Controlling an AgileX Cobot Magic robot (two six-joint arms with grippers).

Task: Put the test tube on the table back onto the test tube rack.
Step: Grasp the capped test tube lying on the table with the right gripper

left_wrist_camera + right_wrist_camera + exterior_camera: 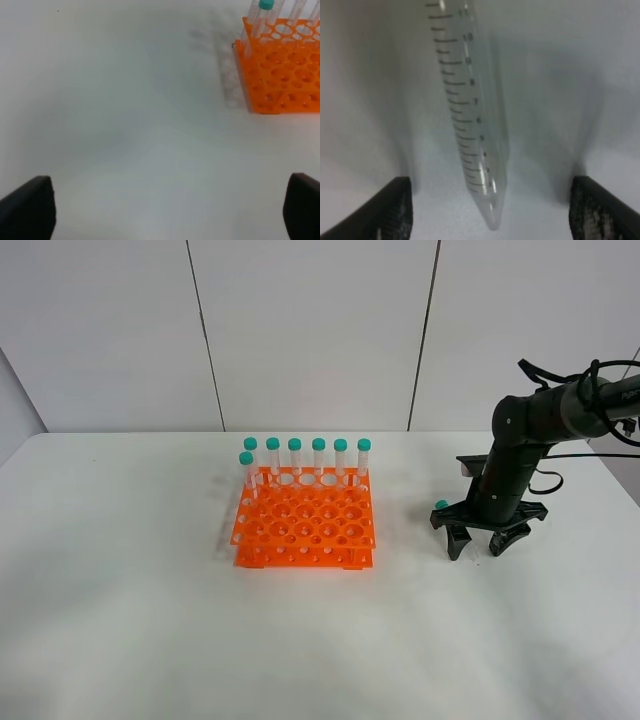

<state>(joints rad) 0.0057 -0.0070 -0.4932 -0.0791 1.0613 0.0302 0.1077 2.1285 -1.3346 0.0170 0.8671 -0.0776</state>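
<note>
— Holding what, that rack?
— The orange test tube rack (305, 525) holds seven green-capped tubes (318, 460): six along the back row, one just ahead at the left end
— Your arm?
— My arm (510, 465) bends steeply down, right gripper (478, 540) low over the table (150, 620), fingers (395, 210) spread. The test tube (475, 125) lies flat between them, touching neither. My left gripper (170, 210) gapes too

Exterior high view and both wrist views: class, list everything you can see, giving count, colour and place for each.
table: one, white, under everything.
test tube rack: one, orange, mid-table.
racked tubes: seven, clear with teal caps, rack's back rows.
loose test tube: one, clear, lying on the table between the right fingers.
wall: one, pale grey panels, behind.
right gripper: one, black, open, right of rack.
left gripper: one, black, open, over the table.
</note>
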